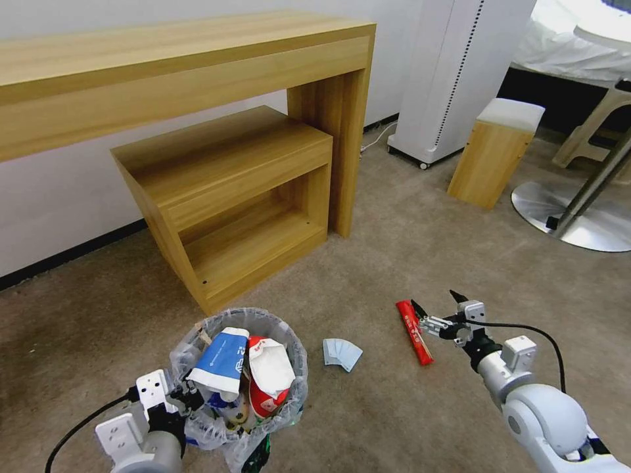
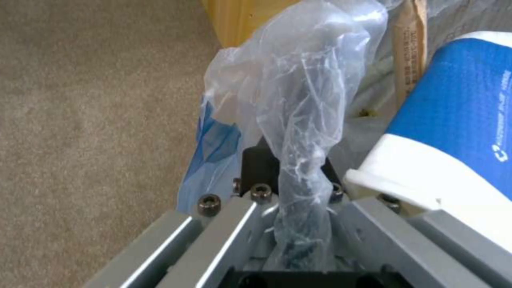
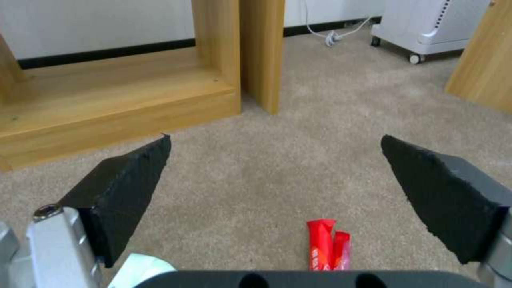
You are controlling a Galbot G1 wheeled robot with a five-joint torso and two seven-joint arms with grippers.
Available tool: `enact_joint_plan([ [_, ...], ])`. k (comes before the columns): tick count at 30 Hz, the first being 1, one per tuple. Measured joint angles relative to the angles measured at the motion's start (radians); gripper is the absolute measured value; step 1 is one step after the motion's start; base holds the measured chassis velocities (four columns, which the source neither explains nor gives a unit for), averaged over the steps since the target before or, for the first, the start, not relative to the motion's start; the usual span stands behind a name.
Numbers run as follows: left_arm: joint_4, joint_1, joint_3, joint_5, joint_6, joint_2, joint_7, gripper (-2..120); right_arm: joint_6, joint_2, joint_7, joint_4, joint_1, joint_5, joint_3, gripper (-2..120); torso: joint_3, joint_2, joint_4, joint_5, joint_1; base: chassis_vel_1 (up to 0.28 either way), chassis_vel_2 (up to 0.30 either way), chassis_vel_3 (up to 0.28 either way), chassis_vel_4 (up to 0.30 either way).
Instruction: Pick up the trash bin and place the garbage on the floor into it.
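Fingers [image 3: 133, 192] of the right gripper [image 1: 439, 309] are spread wide and hold nothing, low over the floor [image 1: 394, 263], with the red snack packet [image 1: 415, 332] lying on the carpet just beneath and between them. A pale blue fan of cards [image 1: 342, 353] lies farther toward the trash bin [image 1: 240, 368]. The left gripper [image 1: 187, 397] is clenched on the bin's rim and its plastic liner [image 2: 299, 120], bunched between the fingers. A blue-white paper cup [image 1: 220, 361] and red-white packaging [image 1: 269, 374] fill the bin.
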Motion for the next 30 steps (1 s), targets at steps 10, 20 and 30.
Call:
enact_joint_plan([
  [10,-0.001,0.000,0.000,0.000,0.000,0.001,0.000,0,0.001,-0.001,0.000,0.000,-0.002,-0.001,0.002,100,0.000,0.000,0.0000,0.0001,0.000,0.000,0.000,0.000,0.000],
  [20,-0.001,0.000,0.000,0.000,0.001,0.001,0.000,0,0.003,-0.001,0.000,0.000,-0.002,-0.001,0.004,100,0.000,0.000,0.0000,0.0002,0.000,0.000,0.000,0.000,0.000],
  [30,-0.001,-0.001,0.000,0.000,0.002,0.001,0.000,0,0.004,-0.001,0.000,0.000,-0.003,0.000,0.005,100,0.000,0.000,0.0000,0.0002,0.000,0.000,0.000,0.000,0.000],
])
